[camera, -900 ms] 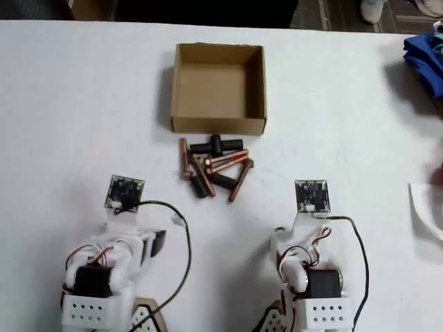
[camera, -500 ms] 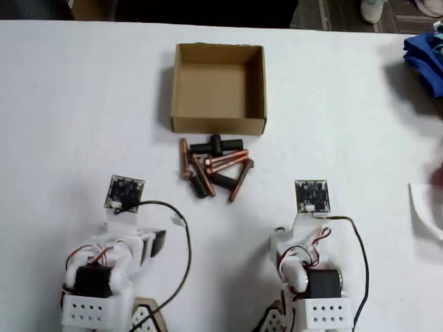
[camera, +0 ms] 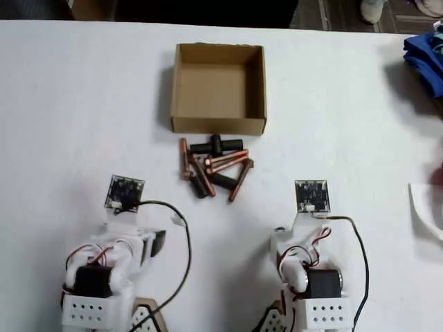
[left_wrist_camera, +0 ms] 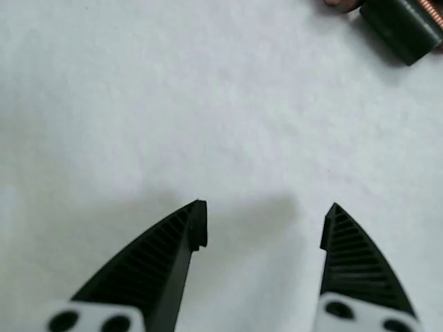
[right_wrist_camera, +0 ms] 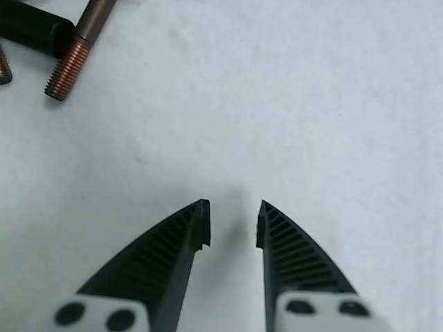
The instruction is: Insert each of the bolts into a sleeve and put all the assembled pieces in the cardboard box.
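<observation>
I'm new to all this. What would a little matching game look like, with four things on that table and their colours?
Things:
1. cardboard box
2. bolts
3. sleeves
4. cloth

Colours:
A. black
B. blue
C. copper
D. brown

Pairs: 1-D, 2-C, 3-A, 4-B.

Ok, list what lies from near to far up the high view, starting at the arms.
left arm and right arm, side by side → pile of bolts and sleeves → cardboard box
</observation>
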{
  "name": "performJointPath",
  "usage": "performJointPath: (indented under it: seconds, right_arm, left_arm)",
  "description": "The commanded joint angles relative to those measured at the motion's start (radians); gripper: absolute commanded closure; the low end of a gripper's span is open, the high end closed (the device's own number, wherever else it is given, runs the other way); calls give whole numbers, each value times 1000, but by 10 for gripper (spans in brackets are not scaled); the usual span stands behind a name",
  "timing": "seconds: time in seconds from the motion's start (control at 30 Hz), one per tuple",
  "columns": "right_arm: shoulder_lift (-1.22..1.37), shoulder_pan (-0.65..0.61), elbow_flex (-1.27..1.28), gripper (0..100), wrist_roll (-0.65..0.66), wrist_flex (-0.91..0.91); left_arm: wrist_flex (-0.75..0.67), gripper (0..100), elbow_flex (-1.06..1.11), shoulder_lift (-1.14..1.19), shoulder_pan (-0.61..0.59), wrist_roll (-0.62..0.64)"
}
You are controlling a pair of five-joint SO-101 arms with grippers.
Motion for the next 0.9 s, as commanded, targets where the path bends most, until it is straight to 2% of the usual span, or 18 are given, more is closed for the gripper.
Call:
performJointPath:
  seconds: [0.0, 0.7, 0.77, 0.87]
  right_arm:
    - [-15, -4, 8, 886, -2, 7]
    - [-18, -110, 8, 885, -8, 7]
    - [-18, -142, 8, 885, -8, 7]
    - [-18, -183, 8, 883, -2, 7]
  left_arm:
    - [-15, 717, 21, -25, 11, 6]
    - [-23, 717, 19, -28, 6, 0]
    - [-64, 717, 21, -28, -3, -2]
    - [-210, 717, 18, -28, -41, -2]
